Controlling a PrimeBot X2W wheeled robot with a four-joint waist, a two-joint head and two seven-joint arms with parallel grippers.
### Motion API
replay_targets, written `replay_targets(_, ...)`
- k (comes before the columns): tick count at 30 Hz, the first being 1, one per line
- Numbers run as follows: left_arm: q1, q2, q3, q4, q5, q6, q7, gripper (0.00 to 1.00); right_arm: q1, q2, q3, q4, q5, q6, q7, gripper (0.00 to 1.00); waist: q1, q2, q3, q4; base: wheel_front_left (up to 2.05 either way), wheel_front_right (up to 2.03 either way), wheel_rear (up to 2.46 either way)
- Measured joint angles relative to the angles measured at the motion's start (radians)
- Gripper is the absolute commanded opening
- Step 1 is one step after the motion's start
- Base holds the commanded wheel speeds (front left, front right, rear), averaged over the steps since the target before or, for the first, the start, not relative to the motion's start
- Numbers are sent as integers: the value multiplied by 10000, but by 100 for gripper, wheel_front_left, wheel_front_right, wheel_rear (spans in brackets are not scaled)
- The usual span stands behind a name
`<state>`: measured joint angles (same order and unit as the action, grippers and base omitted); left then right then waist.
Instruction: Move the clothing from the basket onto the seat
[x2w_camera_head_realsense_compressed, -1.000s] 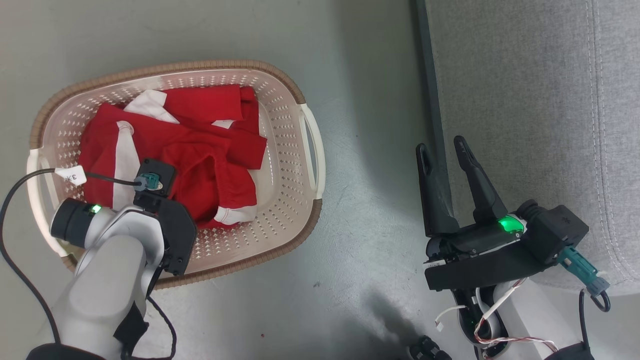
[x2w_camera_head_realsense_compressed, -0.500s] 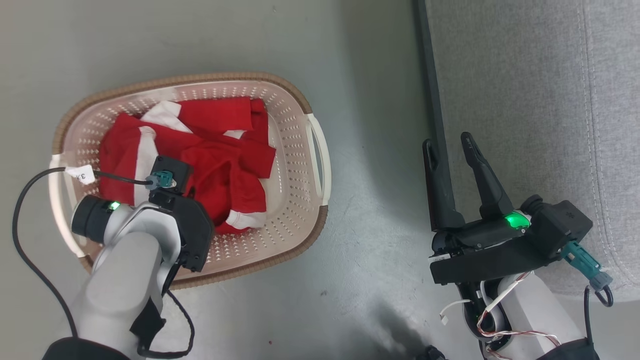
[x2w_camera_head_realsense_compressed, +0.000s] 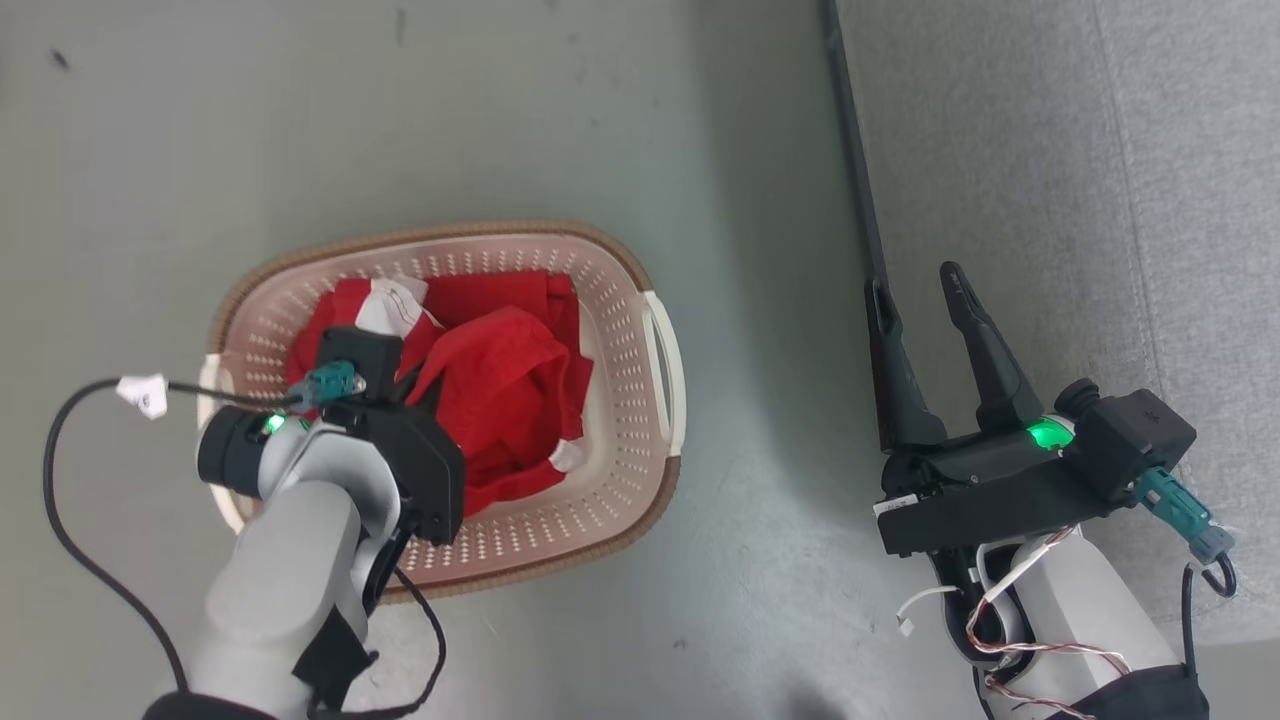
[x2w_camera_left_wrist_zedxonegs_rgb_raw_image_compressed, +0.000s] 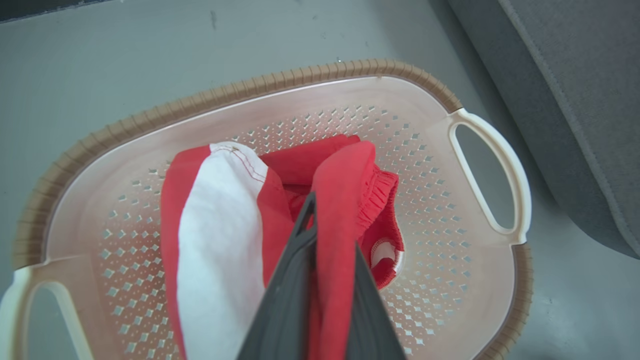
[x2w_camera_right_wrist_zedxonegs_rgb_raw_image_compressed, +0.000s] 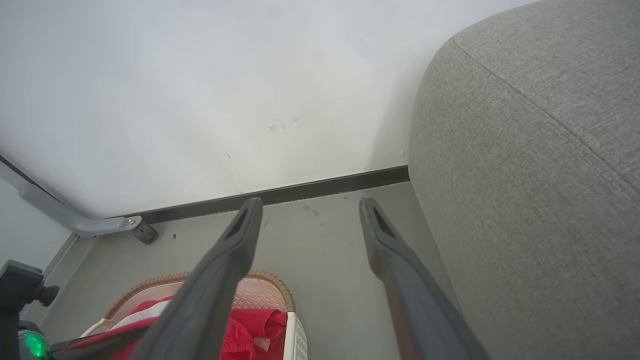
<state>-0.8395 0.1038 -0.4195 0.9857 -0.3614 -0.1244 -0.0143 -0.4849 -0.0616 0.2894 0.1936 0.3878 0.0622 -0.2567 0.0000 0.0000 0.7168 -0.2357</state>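
My left hand (x2w_camera_left_wrist_zedxonegs_rgb_raw_image_compressed: 327, 235) is clenched on a fold of the clothing (x2w_camera_left_wrist_zedxonegs_rgb_raw_image_compressed: 220, 240); in the left wrist view a band of red cloth runs up between its two dark fingers, and a white panel drapes just beside them. The rest of the cloth hangs down into the basket (x2w_camera_left_wrist_zedxonegs_rgb_raw_image_compressed: 350, 70), with a gathered red hem and a bit of white trim lying on the perforated bottom. I cannot tell whether I hold one garment or several tangled together.

The basket stands on the floor (x2w_camera_head_realsense_compressed: 300, 120), near the seat (x2w_camera_head_realsense_compressed: 1050, 200) with a strip of bare floor between them. My right hand (x2w_camera_head_realsense_compressed: 914, 282) is released, fingers spread and empty, over the near edge of the seat.

I judge the step in hand to be the lift-out. I would raise the left hand straight up and slowly, until the trailing hem is above the brown rim; a snag on the rim or a handle could drag so light a basket along. Then I would carry the cloth across the strip of floor, passing clear of the right hand; I would let go only once the cloth lies well in from the seat's rounded edge, where it should not slide off.
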Motion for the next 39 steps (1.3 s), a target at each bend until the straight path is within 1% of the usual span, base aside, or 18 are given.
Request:
replay_targets(7, 652, -109, 65, -257, -550, -65, -894, 0, 10, -100, -155, 328, -13, 174, 0, 100, -1, 0, -923, 273, 0, 0, 0)
replay_targets(13, 1267, -94, -345, -936, -963, -67, -1576, 0, 45, -159, -155, 644, -12, 286, 0, 100, -1, 0, -1773, 535, 0, 0, 0)
replay_targets(15, 1454, -98, -535, -1411, -1360, -67, -1868, 0, 95, -245, -153, 802, 0, 362, 0, 100, -1, 0, -2208, 671, 0, 0, 0)
replay_targets(21, 1915, -73, -924, -2573, -2040, -67, -2088, 0, 441, -355, -82, 1080, 96, 453, 0, 100, -1, 0, -3095, 955, 0, 0, 0)
replay_targets(29, 2381, 291, -1444, -4203, -2704, -67, -2178, 0, 910, -378, 213, 1452, 291, 568, 0, 100, -1, 0, -4297, 1285, 0, 0, 0)
replay_targets(34, 2581, 529, -1538, -5076, -3104, -67, -2180, 0, 1273, -370, 541, 1542, 483, 598, 0, 100, -2, 0, -5051, 1420, 0, 0, 0)
replay_targets(39, 2737, 692, -1651, -5923, -3219, -67, -2180, 0, 1677, -410, 872, 1438, 612, 612, 0, 100, -2, -1, -5722, 1507, 0, 0, 0)
